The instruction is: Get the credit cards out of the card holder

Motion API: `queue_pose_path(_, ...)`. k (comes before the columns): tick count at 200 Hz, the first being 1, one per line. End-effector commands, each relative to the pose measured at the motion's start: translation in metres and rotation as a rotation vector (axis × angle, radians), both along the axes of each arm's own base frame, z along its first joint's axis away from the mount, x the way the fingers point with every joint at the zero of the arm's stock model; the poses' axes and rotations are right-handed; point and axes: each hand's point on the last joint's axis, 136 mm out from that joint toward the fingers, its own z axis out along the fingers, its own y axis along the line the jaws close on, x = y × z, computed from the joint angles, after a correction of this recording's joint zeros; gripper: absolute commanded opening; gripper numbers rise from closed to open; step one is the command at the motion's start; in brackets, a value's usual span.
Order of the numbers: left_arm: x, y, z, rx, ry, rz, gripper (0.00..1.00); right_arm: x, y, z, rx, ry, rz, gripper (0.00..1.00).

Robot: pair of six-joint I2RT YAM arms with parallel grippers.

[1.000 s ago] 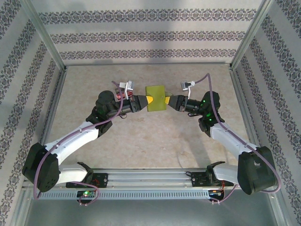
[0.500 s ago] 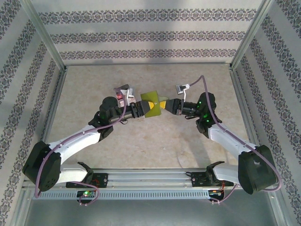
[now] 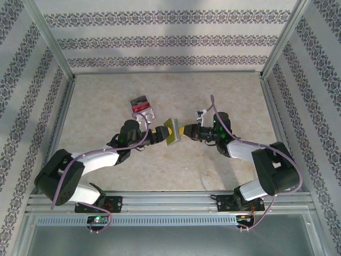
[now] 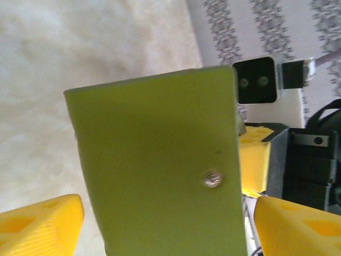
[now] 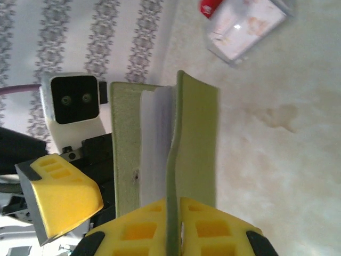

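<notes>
The job looks partly done. The card holder (image 3: 172,132) is off the surface, held up between the two arms near the middle, while a small pile of credit cards (image 3: 142,107), red, pinkish and dark, lies out on the surface just behind the left arm. The right gripper (image 5: 170,232) has its fingers clenched on one olive flap of the holder, which gapes a little and shows pale sleeves. Whether any card is left in them I cannot tell, so the sleeves need checking. The left gripper (image 4: 168,213) has its fingers released, spread to either side of the holder and gripping nothing. Patterned striped walls (image 3: 170,37) on a metal frame close in the cell on three sides. The surface (image 3: 106,96) is pale and marbled, with faint stains.
</notes>
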Motion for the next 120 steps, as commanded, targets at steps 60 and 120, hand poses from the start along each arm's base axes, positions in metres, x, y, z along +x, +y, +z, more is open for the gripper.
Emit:
queue_pose_path(60,0.014,0.005,-0.032,-0.004,0.006,0.049,0.84,0.003,0.002,-0.052,-0.087,0.013,-0.031,0.0)
queue_pose_path(120,0.008,0.032,-0.064,0.126,0.1,0.105,0.84,0.0,-0.005,-0.057,-0.093,0.02,-0.039,0.0)
